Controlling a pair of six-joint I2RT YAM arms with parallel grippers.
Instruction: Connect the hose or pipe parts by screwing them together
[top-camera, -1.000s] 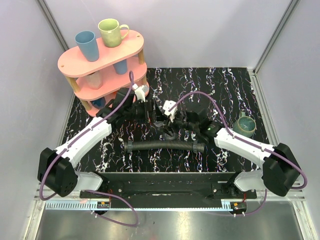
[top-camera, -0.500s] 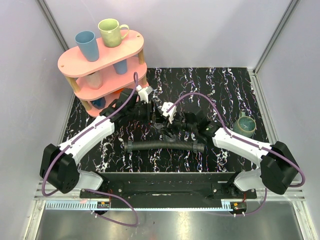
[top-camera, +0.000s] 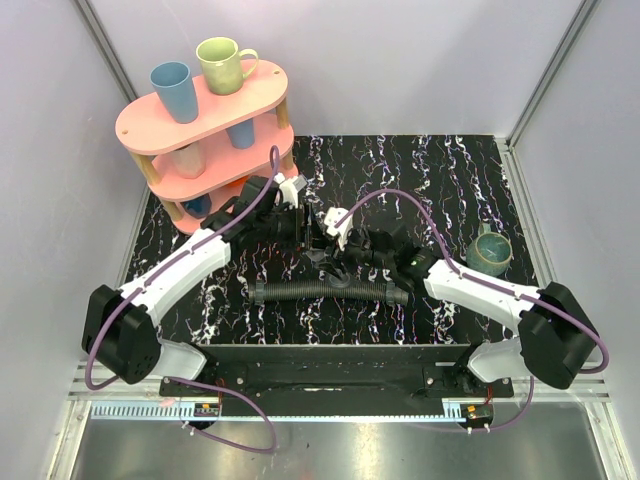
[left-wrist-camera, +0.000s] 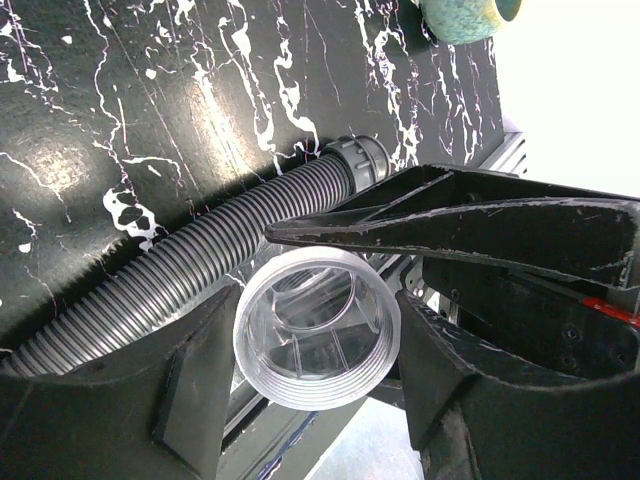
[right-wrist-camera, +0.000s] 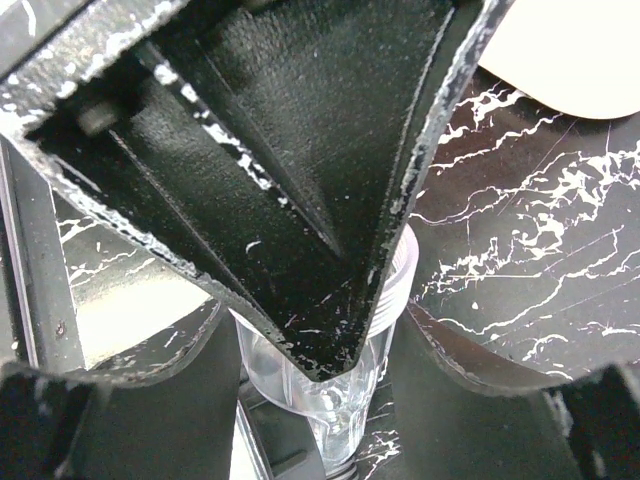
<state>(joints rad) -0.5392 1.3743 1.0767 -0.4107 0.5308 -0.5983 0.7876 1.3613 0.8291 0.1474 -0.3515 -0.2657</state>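
Two hands are pressed onto one small clear fitting (left-wrist-camera: 300, 300) at once. The left hand (left-wrist-camera: 315, 345) is pinched on it, one finger against either side, with the threaded open mouth turned towards that hand's own camera. The right hand (right-wrist-camera: 310, 385) is pinched on the same piece from the opposite side. A finger of each hand is laid across the other's view, so the two grips are crossed closely around the fitting, above the table (top-camera: 450, 170).

Just beneath the hands, on the side of the arm bases, the black ribbed hose (top-camera: 325, 290) is lying loose on the table and is gripped by nothing. One collar (left-wrist-camera: 360, 160) is seen just past the left hand's fingertips.

Several things could go wrong from here. Because the fingers are interleaved, one hand could be snagged on the other when either is spread, and the smooth fitting could be tilted or dropped. Because the hose is unheld and flexible, it could be pushed aside or rolled when the thread is offered to it. A fitting brought in tilted would probably be cross-threaded.

Counted: two hands, one fitting, and one hose with two collars, one at each end. Well beyond the right hand's outer side, one teal mug (top-camera: 490, 250) is standing on the table. Beyond the left hand stands one pink rack (top-camera: 140, 122) of three tiers. Two cups (top-camera: 172, 90) are on its top, two on the middle tier, and at least one lower down, partly hidden.
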